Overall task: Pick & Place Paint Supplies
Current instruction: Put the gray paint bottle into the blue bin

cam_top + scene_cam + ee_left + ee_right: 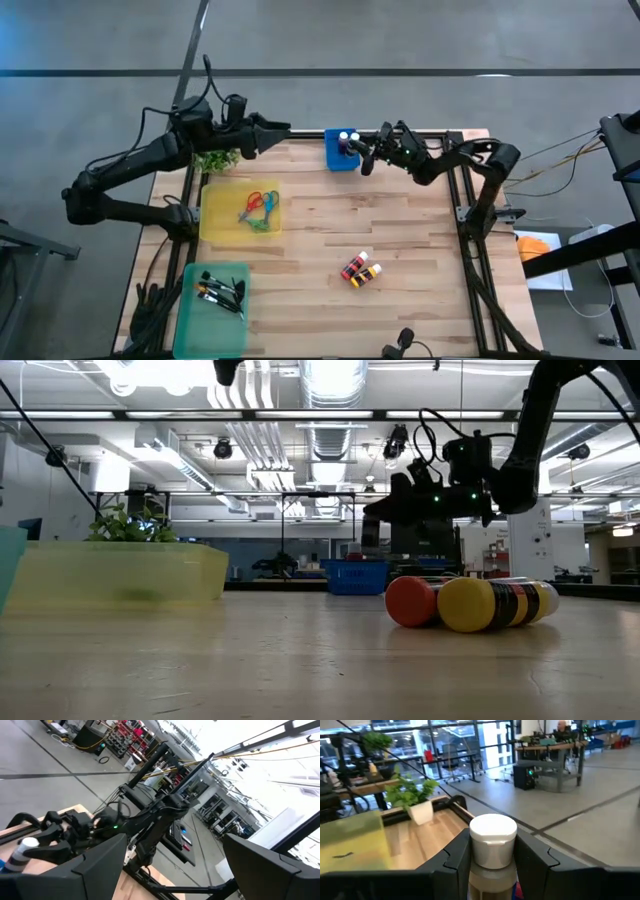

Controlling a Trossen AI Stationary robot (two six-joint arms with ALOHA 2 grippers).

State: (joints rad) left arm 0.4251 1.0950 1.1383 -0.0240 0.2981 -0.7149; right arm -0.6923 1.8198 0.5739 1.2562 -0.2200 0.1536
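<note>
Wooden tabletop, open workshop floor beyond it w/ ceiling ducts and strip lights; your far edge holds a blue bin (340,152), and that's where the action is. Your right gripper (358,152) sits right at the bin's side nearest that arm, clenched on a white-capped bottle (492,851): the wrist view shows the cap standing between both fingers, so the bottle's long axis runs upright, cap up. Judging from that, the next move is prob. a short drop: the bin lies just below and beside the bottle, another cap already showing in it, so you only need to bring it over the rim and let go without tipping it. Can't tell its paint colour from here. Your left gripper (283,130) hangs near the far left corner beside the potted plant (215,158), fingers spread wide, nothing in them, pointing across toward the bin. Remaining bottles (360,269) lie on their sides mid-table toward your near edge, touching each other, long axes running diagonally; they're well apart from both arms, roughly nearer the right one. Scissors (258,208) rest in the yellow tray (212,222), brushes (220,290) in the green tray (190,320), both on the left arm's side.
</note>
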